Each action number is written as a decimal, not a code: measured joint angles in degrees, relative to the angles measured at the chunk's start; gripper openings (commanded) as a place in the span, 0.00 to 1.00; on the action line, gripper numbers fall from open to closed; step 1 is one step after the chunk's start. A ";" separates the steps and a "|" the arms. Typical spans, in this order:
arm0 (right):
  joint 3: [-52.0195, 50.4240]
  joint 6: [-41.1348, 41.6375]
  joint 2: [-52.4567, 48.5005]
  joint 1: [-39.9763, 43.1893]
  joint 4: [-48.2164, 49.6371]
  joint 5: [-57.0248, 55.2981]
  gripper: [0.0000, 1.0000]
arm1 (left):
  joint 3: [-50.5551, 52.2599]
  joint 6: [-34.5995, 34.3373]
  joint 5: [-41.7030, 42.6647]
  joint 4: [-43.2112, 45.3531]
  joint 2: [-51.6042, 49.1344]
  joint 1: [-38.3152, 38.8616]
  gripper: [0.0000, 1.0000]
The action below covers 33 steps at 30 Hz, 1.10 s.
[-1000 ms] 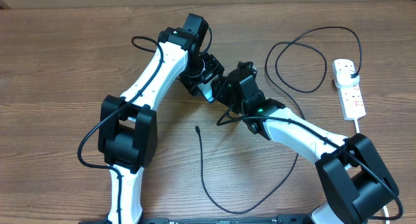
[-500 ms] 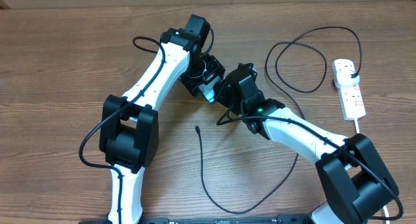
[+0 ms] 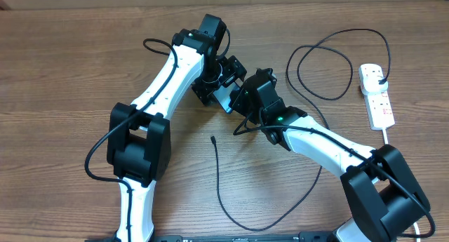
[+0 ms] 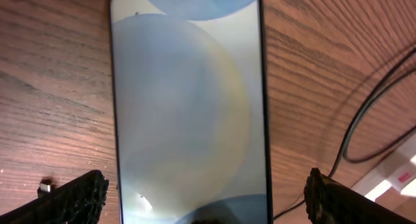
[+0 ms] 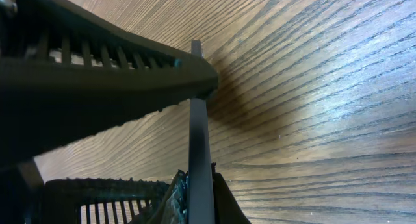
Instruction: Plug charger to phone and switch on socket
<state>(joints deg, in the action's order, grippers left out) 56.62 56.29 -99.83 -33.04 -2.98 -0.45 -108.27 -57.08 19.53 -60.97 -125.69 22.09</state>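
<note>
The phone [image 4: 188, 107] fills the left wrist view, its pale lit screen facing the camera. My left gripper [image 4: 211, 199] is open wide, and both fingers [image 4: 71, 198] stand clear of the phone's long edges. In the right wrist view the phone [image 5: 198, 120] shows edge-on as a thin grey slab, and my right gripper [image 5: 198, 188] is shut on its near end. From overhead the two grippers [image 3: 219, 81] [image 3: 240, 102] meet over the phone [image 3: 226, 97]. The charger [image 3: 219, 179] lies loose on the table with its tip [image 3: 212, 138] free. Its plug [image 3: 379, 75] sits in the socket [image 3: 377, 95].
The charger's cable loops across the back right of the table [image 3: 323, 59]. A thick white cord [image 3: 387, 133] leaves the socket toward the front. The left gripper's ribbed finger [image 5: 97, 81] crosses the right wrist view, close to the phone.
My left gripper has opened wide and let go of the phone's sides. My right gripper has shut on the phone's end. Neither arm has shifted much.
</note>
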 measured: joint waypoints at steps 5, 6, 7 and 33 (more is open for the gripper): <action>0.81 -0.92 0.33 0.83 -2.36 1.33 0.04 | 0.00 6.43 0.81 -0.11 1.64 -0.46 1.00; 1.03 -1.14 0.83 1.22 -3.72 1.64 0.04 | 0.00 8.07 0.81 -0.31 2.71 -0.74 1.00; 1.07 -1.25 1.60 1.60 -5.22 1.77 0.04 | 0.00 9.40 0.74 -0.74 3.67 -0.94 1.00; 1.03 -2.32 20.06 14.60 -5.99 24.83 0.04 | 74.86 -1.31 11.26 84.35 51.34 -8.68 1.00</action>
<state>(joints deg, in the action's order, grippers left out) 57.65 53.98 -79.77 -18.44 -8.97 24.38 -33.41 -58.39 30.79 23.38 -74.35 13.41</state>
